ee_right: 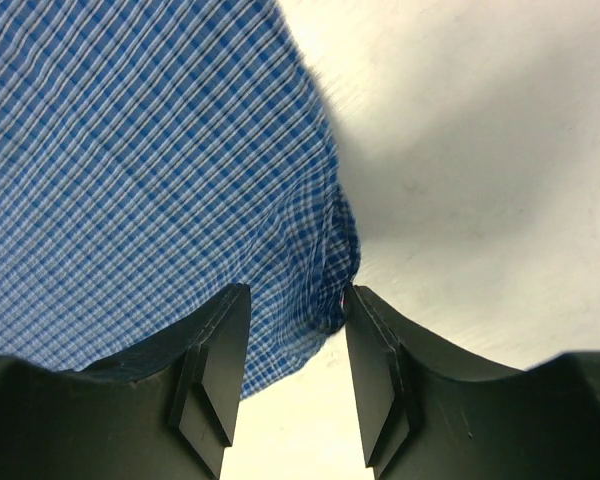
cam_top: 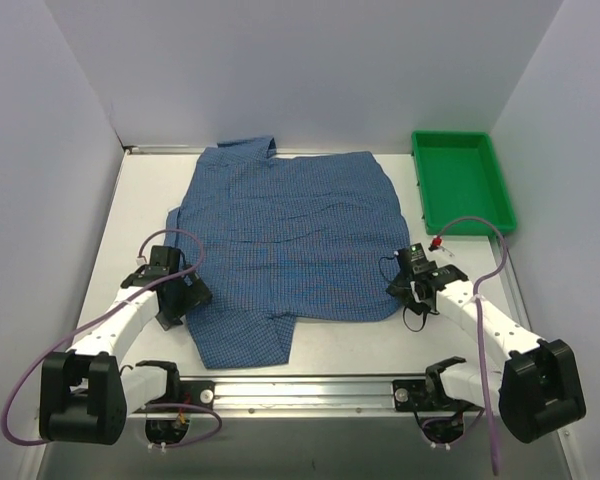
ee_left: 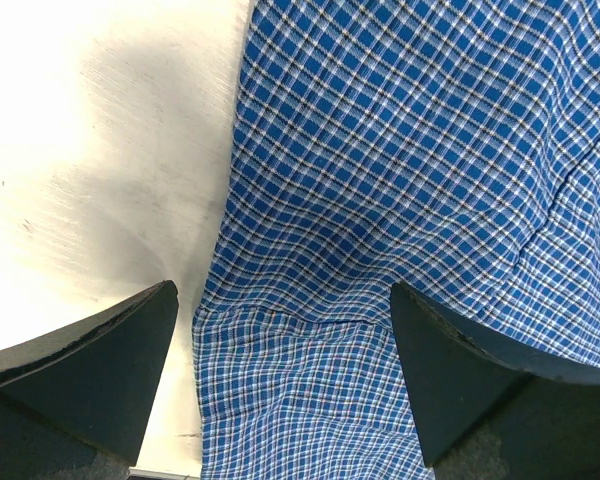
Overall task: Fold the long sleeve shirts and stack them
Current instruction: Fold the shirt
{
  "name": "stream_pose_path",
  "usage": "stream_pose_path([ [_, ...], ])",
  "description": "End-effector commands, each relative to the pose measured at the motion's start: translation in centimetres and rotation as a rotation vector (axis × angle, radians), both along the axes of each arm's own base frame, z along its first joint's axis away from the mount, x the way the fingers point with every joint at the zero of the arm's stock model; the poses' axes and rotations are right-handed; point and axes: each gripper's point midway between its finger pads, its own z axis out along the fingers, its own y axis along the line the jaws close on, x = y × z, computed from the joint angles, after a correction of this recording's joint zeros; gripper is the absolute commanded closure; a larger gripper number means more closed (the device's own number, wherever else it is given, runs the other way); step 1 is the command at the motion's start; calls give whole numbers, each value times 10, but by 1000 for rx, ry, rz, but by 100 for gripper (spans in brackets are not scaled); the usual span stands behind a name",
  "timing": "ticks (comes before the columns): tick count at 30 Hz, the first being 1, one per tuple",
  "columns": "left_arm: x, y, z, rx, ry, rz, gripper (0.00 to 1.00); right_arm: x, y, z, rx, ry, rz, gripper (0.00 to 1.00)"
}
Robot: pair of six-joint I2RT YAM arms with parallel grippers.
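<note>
Nearest, the left gripper (ee_left: pixel 283 290) stands wide open, its dark, wedge-shaped fingers (ee_left: pixel 90 370) straddling the left edge of the shirt (cam_top: pixel 290 240) without pinching it. The right gripper (ee_right: pixel 296 290) is partly open at the shirt's near right corner. A rumpled bit of hem lies between its blocky black fingers (ee_right: pixel 380 370), and bare tabletop (cam_top: pixel 350 345) shows through the gap. The tabletop is pale and smooth, with faint scuffs.

The shirt is spread flat across the middle of the tabletop. It is thin woven cloth in a fine blue-and-white check, softly creased, with a narrower flap reaching toward the near left and the collar (cam_top: pixel 250 146) at the left edge. Beyond the right gripper, at the far right, sits a green rectangular plastic tray (cam_top: pixel 463 180), apart from the shirt.
</note>
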Motion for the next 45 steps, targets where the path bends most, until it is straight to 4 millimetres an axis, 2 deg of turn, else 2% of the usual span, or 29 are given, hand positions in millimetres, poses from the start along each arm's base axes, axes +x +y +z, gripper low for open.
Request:
stream_pose_path([
  [1,2,-3,0,-21,-7,7,4,2,-14,1,-28,18,-47,57],
  [11,0,-8,-7,-48,14,-3,12,-27,-22,-27,15,95,-80,61],
  [18,-5,-15,-12,-83,40,-8,20,-30,-21,-35,26,116,-73,73],
  [22,-8,-15,-17,-85,51,1,33,-30,-21,-38,27,121,-69,84],
  [25,-9,-15,-19,-88,64,-1,50,-30,-21,-38,27,125,-62,92],
  [27,-9,-16,-18,-94,58,-4,65,-30,-21,-37,31,123,-58,98],
  [28,-10,-17,-18,-95,60,-7,69,-30,-21,-37,32,121,-57,99],
  [29,-9,-17,-16,-96,55,-4,79,-30,-22,-35,37,115,-59,100],
  [30,-8,-17,-13,-96,45,-6,84,-29,-22,-34,39,111,-55,100],
  [33,-4,-15,-3,-90,21,-10,94,-27,-22,-28,55,92,-54,100],
  [37,-3,-12,16,-73,-2,-13,96,-24,-29,-14,37,73,-42,100],
  [43,3,-5,44,-32,-55,-31,96,-11,-37,19,38,-5,-44,100],
  [45,5,-5,48,-31,-62,-37,97,-5,-36,30,46,-26,-37,100],
])
